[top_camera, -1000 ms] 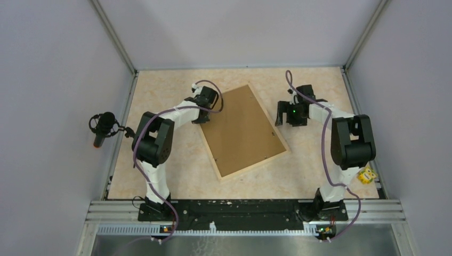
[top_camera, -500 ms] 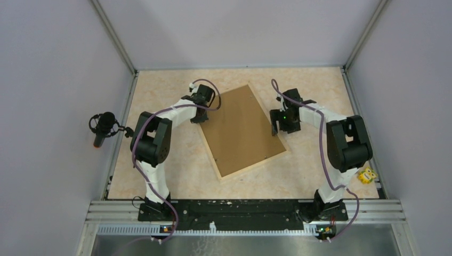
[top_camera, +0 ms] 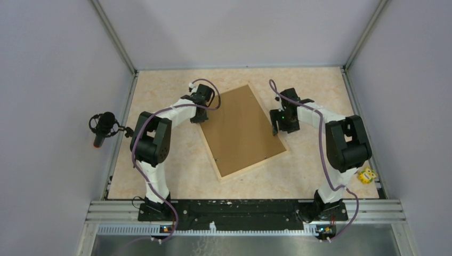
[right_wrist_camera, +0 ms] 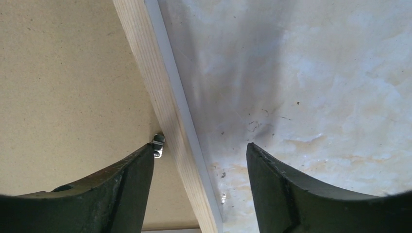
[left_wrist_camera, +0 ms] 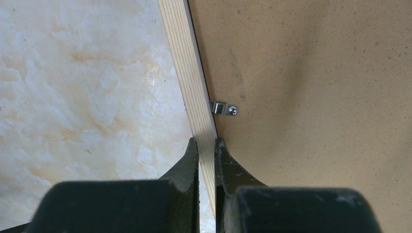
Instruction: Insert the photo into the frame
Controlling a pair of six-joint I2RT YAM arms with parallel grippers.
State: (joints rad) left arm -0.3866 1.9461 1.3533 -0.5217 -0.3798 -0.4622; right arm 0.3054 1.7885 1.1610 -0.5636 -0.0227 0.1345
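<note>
The frame (top_camera: pixel 255 164) lies face down and slanted in the middle of the table, its pale wooden strips around a brown backing board (top_camera: pixel 241 130). The photo is out of view. My left gripper (top_camera: pixel 201 113) is shut on the frame's left strip (left_wrist_camera: pixel 192 77), one finger on the table side and one on the board side (left_wrist_camera: pixel 206 143). A small metal clip (left_wrist_camera: pixel 223 108) sits just ahead of it. My right gripper (top_camera: pixel 278 124) stands open astride the right strip (right_wrist_camera: pixel 155 82), with the strip between its fingers (right_wrist_camera: pixel 200 150) and a clip (right_wrist_camera: pixel 158 144) by the left finger.
A black microphone (top_camera: pixel 104 124) hangs outside the left rail. A small yellow object (top_camera: pixel 366 175) lies at the table's near right corner. Grey walls close in three sides of the marbled tabletop (top_camera: pixel 314 160).
My right gripper has moved slightly toward the near side, over the frame's right edge and its jaws have narrowed somewhat. The left gripper and the frame have stayed put.
</note>
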